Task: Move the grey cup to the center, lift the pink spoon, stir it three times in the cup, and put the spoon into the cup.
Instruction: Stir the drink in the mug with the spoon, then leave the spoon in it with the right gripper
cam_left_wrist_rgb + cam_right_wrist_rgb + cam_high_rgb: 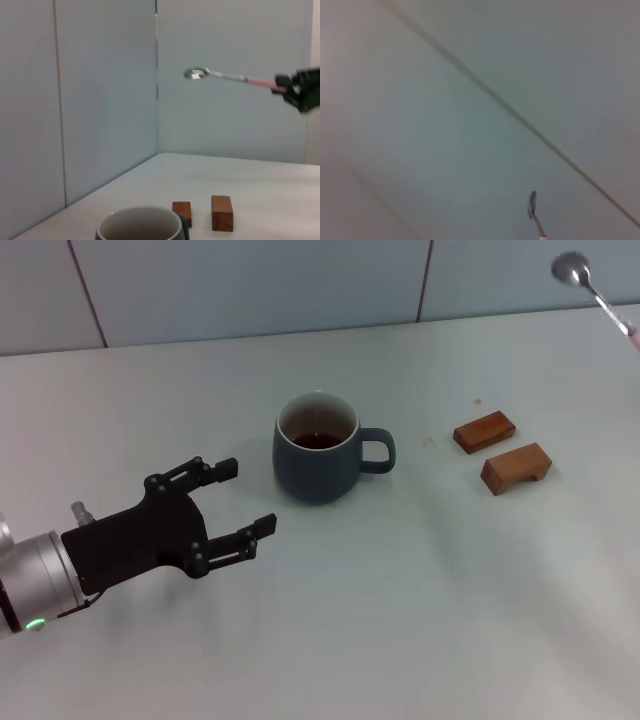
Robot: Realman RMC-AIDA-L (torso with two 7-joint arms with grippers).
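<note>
the rounded, glazed grey cup point(318, 448) sits mid-frame, the left gripper point(243, 498) spread apart at lower left. the right gripper point(300, 90) clamps the pink spoon point(227, 77) aloft at upper right, shiny metal bowl leading, above two wooden blocks point(501, 448).

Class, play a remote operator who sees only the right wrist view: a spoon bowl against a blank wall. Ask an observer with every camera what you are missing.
Operator: Is the spoon actually gripped?
Observer: Yes. The left wrist view shows the right gripper shut on the pink spoon, high above the table.
Operator: Where is the cup?
Observer: The grey cup stands mid-table, brown liquid inside, well to the left of the spoon.
Operator: And the other arm?
Observer: The left gripper hangs open just left of the cup, not touching it.
</note>
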